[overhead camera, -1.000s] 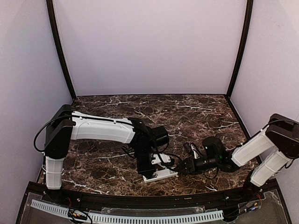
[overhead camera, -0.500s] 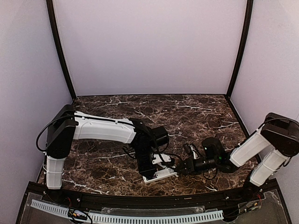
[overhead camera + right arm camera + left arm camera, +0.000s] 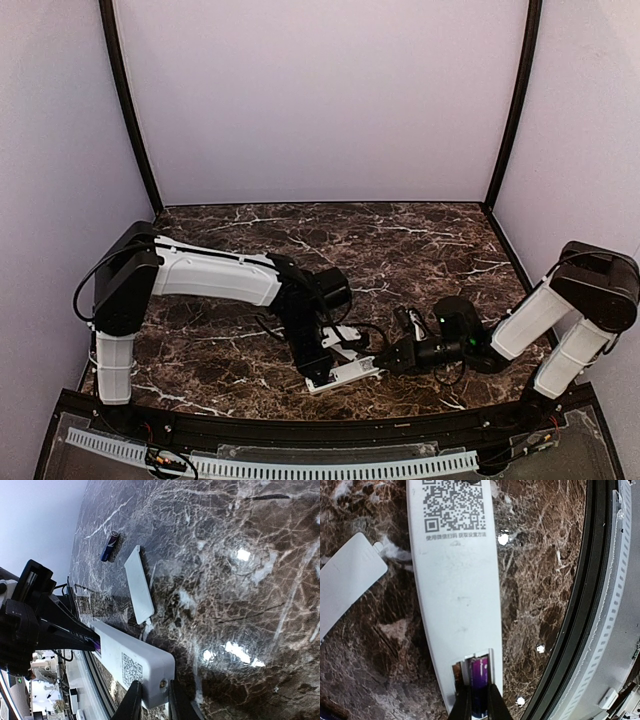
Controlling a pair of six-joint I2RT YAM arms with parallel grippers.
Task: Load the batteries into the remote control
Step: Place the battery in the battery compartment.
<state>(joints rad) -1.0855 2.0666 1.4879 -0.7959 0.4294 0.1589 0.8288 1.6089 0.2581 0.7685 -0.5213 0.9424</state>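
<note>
The remote control (image 3: 457, 580) lies back-up near the table's front edge, its battery recess open at the left end. My left gripper (image 3: 477, 696) is shut on a purple battery (image 3: 479, 680) that sits in the right slot of that recess. My right gripper (image 3: 154, 700) is closing on the remote control's (image 3: 127, 657) other end, one finger on each side. A second battery (image 3: 109, 545) lies loose on the marble beyond the cover. From above, the left gripper (image 3: 318, 375) and right gripper (image 3: 386, 360) meet at the two ends of the remote (image 3: 348, 372).
The small white cover plate (image 3: 139, 584) lies flat just behind the remote, also seen as the cover plate (image 3: 347, 580) at the left wrist view's edge. The table's black front rim (image 3: 580, 610) runs close beside the remote.
The right gripper's fingers have been closing on the remote's end. The left arm's elbow has shifted slightly left while its gripper stays on the battery.
</note>
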